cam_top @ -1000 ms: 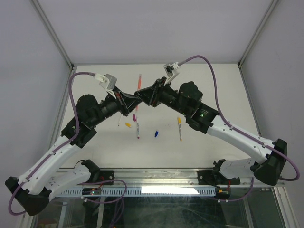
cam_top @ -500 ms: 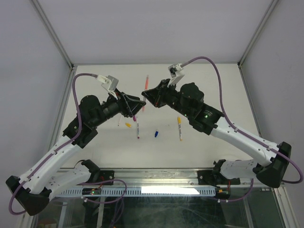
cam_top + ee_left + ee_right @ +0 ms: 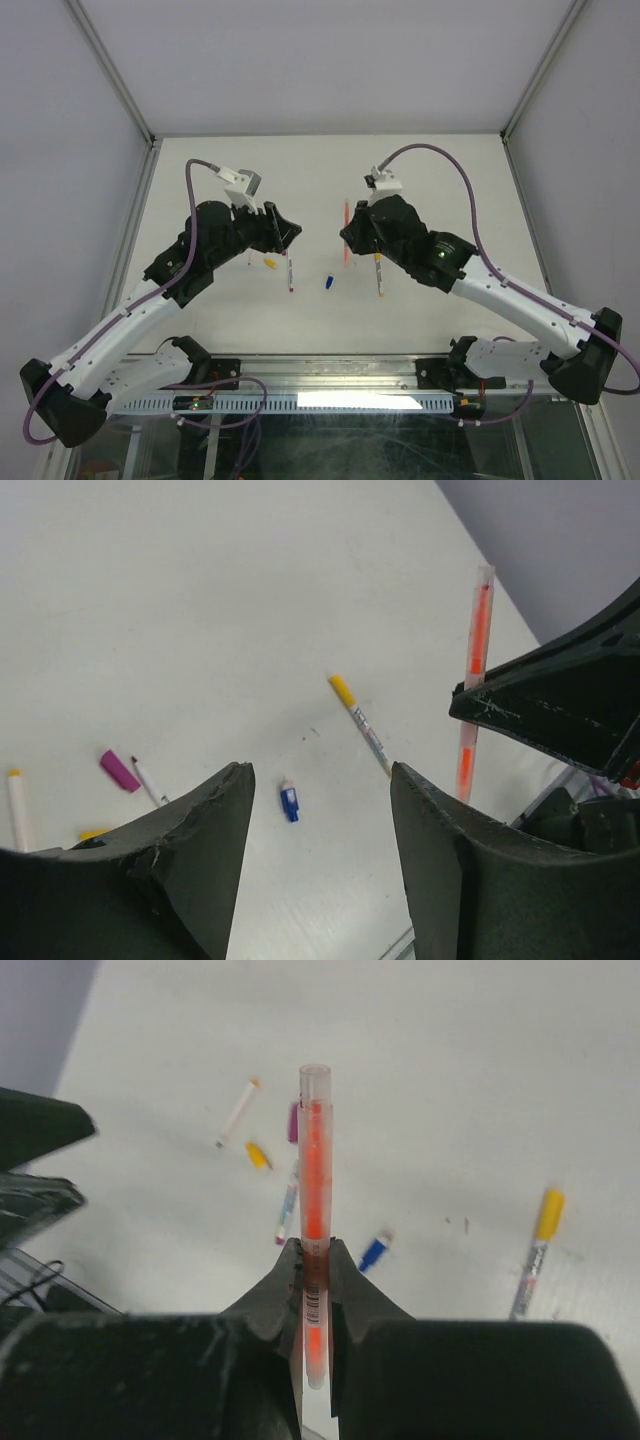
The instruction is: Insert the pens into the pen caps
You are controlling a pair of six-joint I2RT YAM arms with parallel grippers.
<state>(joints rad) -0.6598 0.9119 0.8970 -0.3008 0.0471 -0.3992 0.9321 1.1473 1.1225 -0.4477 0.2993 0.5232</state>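
My right gripper [image 3: 316, 1255] is shut on an orange-red pen [image 3: 315, 1150], held above the table and crosswise to the fingers; from above, this pen [image 3: 347, 255] pokes out past the right gripper [image 3: 346, 236]. My left gripper [image 3: 315, 780] is open and holds nothing; it hangs left of the right one [image 3: 293, 231]. On the table lie a blue pen cap [image 3: 289, 802], a yellow-ended pen [image 3: 358, 723], a purple cap [image 3: 119, 770], a yellow cap [image 3: 258, 1154], a purple-tipped pen [image 3: 288, 1205] and an orange-tipped pen [image 3: 238, 1112].
The loose pens and caps lie in a band across the white table [image 3: 430, 170] between the two arms. A metal frame and grey walls bound the table at the back and sides. Purple cables [image 3: 440, 150] loop over both arms.
The two grippers were together at the back of the table; the left one has opened and moved lower. The right one has carried the orange-red pen to the right and nearer.
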